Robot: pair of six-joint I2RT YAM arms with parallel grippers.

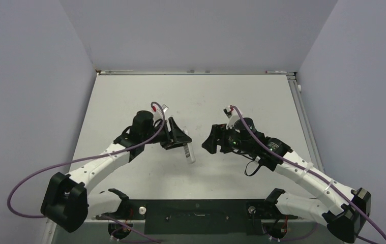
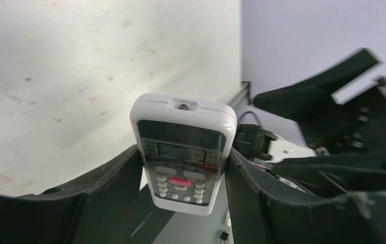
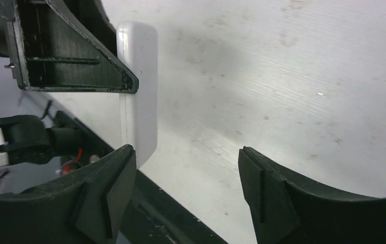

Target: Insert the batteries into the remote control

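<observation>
Left gripper [image 2: 183, 155] clamped on remote control [image 2: 183, 127], right gripper [image 3: 185, 152] spread wide, empty

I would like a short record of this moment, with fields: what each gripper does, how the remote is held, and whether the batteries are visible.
left gripper: shut on the remote control, one finger on each long edge
remote control: held off the table; button face toward the left wrist camera, plain white side toward the right gripper
right gripper: open, empty, facing the remote control, not gripping it
batteries: not visible in any view
table: white, lightly stained
</observation>
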